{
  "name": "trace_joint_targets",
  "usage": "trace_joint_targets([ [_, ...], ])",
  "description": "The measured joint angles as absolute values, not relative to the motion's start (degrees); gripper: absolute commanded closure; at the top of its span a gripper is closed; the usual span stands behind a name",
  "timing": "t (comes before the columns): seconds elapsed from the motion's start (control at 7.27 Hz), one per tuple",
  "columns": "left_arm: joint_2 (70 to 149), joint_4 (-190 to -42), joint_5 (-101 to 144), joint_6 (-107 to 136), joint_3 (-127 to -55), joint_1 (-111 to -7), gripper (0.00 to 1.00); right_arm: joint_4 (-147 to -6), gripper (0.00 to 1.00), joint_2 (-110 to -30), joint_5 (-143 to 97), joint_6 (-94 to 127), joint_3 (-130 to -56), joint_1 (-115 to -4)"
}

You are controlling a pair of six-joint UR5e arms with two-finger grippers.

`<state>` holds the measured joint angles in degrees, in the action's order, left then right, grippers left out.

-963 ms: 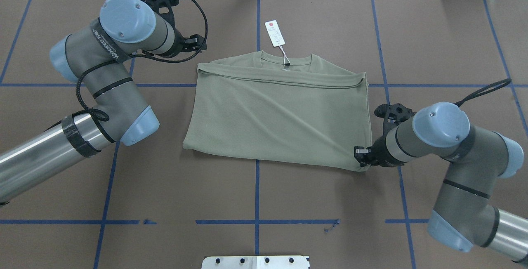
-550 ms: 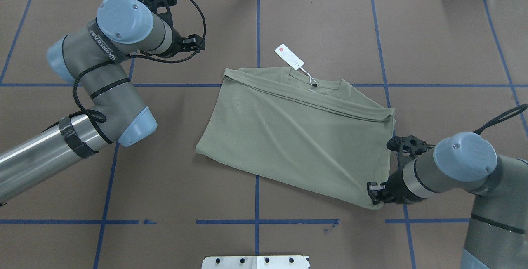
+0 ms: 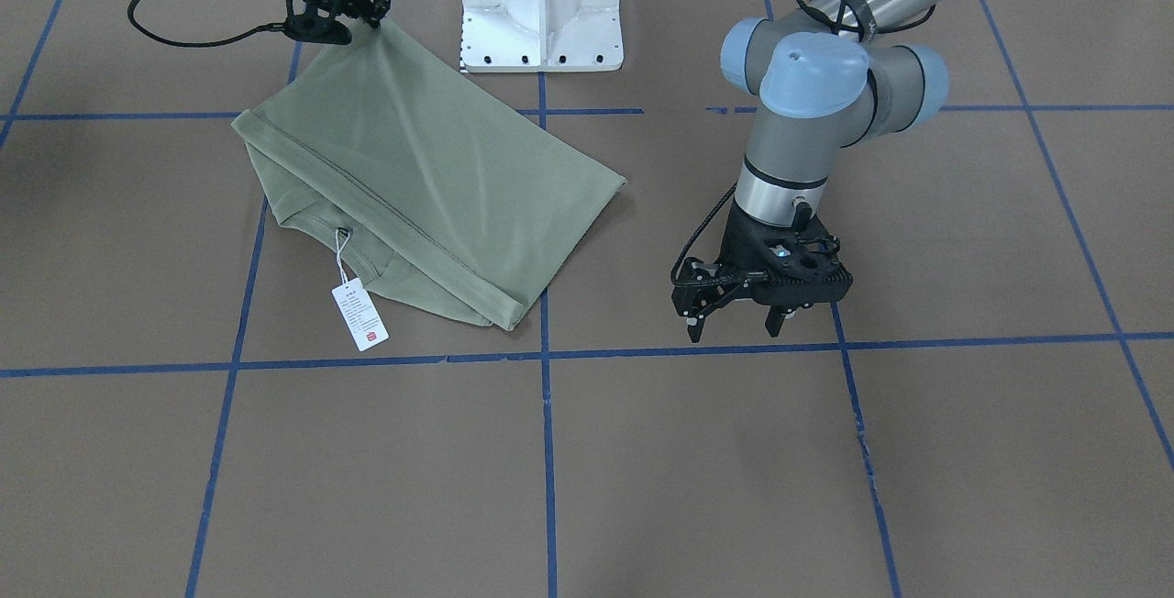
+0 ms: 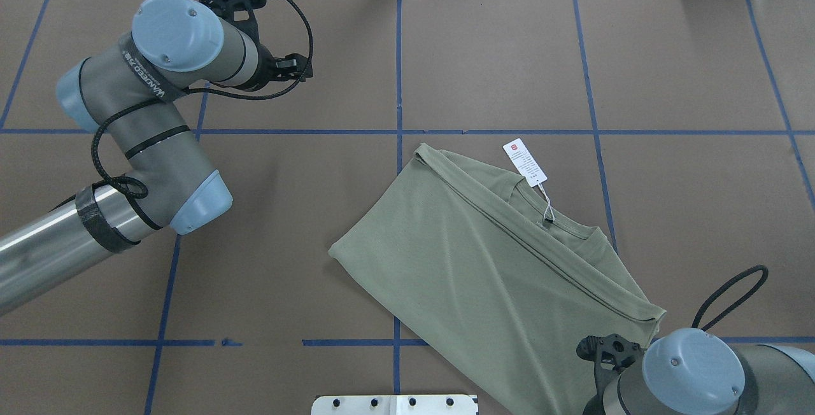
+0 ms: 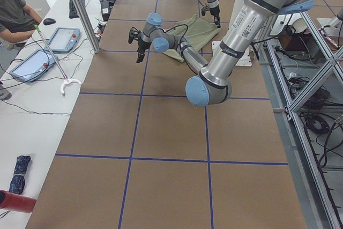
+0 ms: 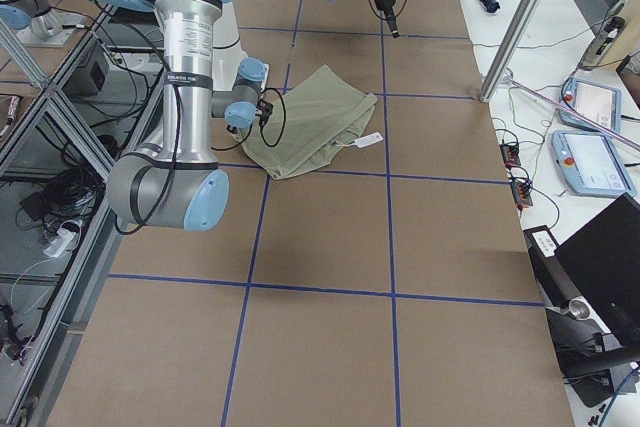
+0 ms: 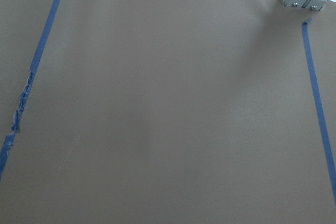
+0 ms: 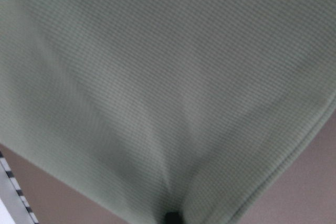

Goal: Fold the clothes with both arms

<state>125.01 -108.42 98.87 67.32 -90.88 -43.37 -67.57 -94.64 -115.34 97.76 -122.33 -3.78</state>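
Sage-green knit shirt (image 3: 413,176) lies folded into a rough rectangle and skewed diagonally on the brown table (image 3: 825,470). In the front-facing view it is in the upper left-centre of the frame; in the overhead view it is lower right of centre, running off toward the bottom right corner. The neckline edge faces the lower left of the front-facing frame. The white hang tag (image 3: 359,314) with its red mark hangs from it by a string and lies flat on the table just beside the collar. Right gripper (image 3: 374,18), upper left of the front-facing frame, is pinched closed on one shirt corner. Creases fan out from that pinch across the cloth, and the corner is raised off the table while the rest rests flat. The right wrist view is filled with blurred green knit converging on a dark fingertip at bottom centre. Left gripper (image 3: 734,327), right of centre in the front-facing frame, points down with fingers spread wide and nothing between them. It is well apart from the shirt, just above a blue tape line (image 3: 917,341). The left wrist view shows bare table and tape. White pedestal base (image 3: 541,2) sits at top centre, near the shirt's raised corner.
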Motion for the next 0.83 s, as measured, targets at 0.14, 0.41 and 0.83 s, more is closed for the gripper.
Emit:
trace_joint_targets([
  [0.14, 124.76, -108.45, 99.14, 67.34, -91.69, -42.71, 0.00, -67.50, 0.00, -93.91, -115.08, 98.03, -122.80, -4.25],
  [0.41, 122.35, -108.54, 101.35, 68.30, -96.21, -39.59, 0.00, -67.43, 0.00, -91.94, -115.03, 98.08, -124.27, -10.62],
  [0.83, 119.24, -114.71, 104.72, 77.71, -98.42, -33.30, 0.00, -67.41, 0.00, -86.85, -115.14, 97.90, -124.91, -22.23],
])
